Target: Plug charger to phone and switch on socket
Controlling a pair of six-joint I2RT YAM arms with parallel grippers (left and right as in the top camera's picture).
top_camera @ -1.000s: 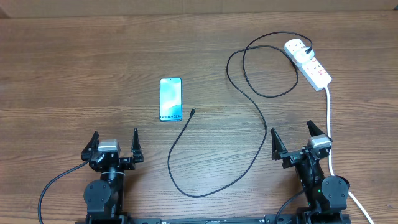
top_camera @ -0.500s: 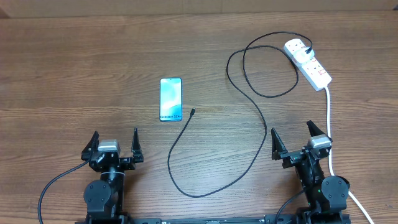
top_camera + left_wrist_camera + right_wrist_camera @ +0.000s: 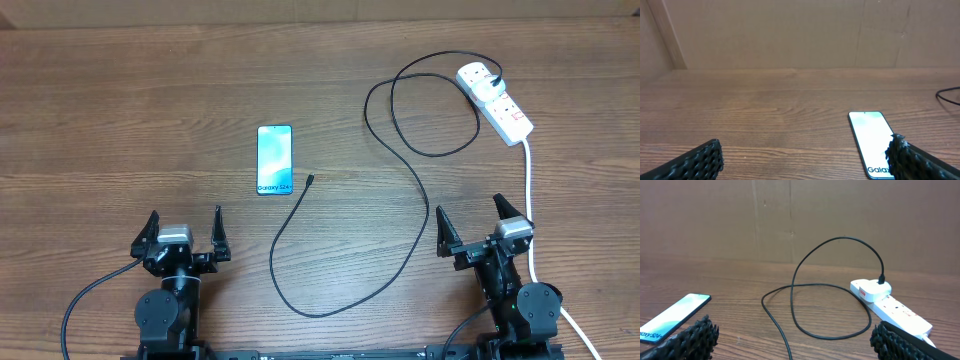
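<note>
Left tool [image 3: 185,214], released, faces the blue-screened black phone [image 3: 275,159] and thin black charger cable [image 3: 311,181] — right tool [image 3: 469,207], also released, the white plastic socket strip [image 3: 497,102]: work presumably split.

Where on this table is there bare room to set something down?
The whole stretch of table left of the phone is bare, up to the far edge. Another bare patch lies between the phone and the charger loop. It is crowded on the right, where the charger coils toward the socket and its white cord.
</note>
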